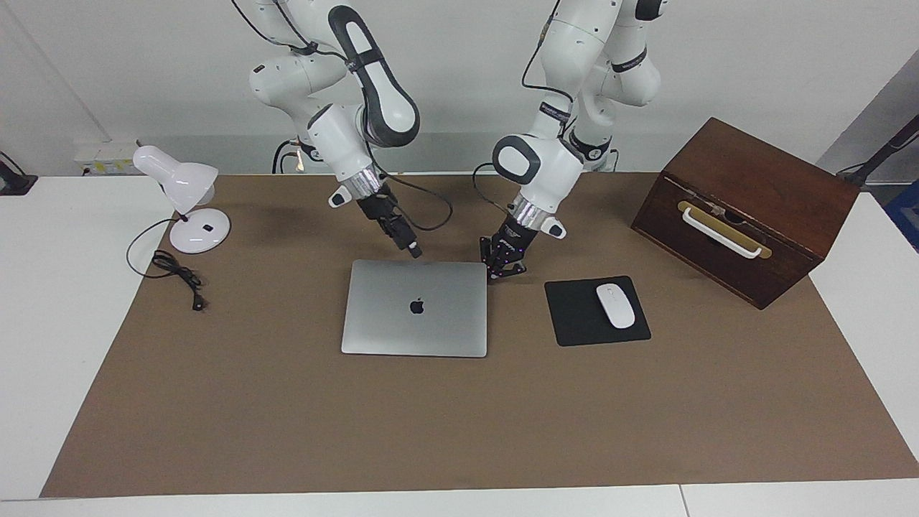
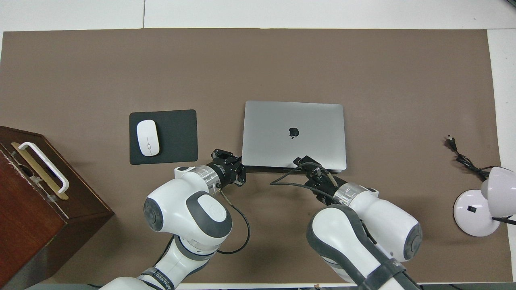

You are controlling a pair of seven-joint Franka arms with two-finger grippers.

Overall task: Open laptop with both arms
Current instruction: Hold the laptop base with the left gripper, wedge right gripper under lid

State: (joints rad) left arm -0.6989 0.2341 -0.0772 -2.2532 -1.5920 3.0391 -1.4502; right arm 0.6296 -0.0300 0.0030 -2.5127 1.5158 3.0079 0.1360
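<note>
Covering the white table (image 1: 43,301), a brown mat (image 1: 459,424) holds the laptop (image 1: 415,307); left jaws clenched, right jaws unreadable.

- Thin silver-grey aluminium laptop (image 2: 294,134) lies slightly open on the brown mat (image 2: 258,64).
- Left gripper (image 2: 238,172), closed, sits at its corner nearest the robots.
- Right gripper (image 2: 302,162) is over the same edge.
</note>
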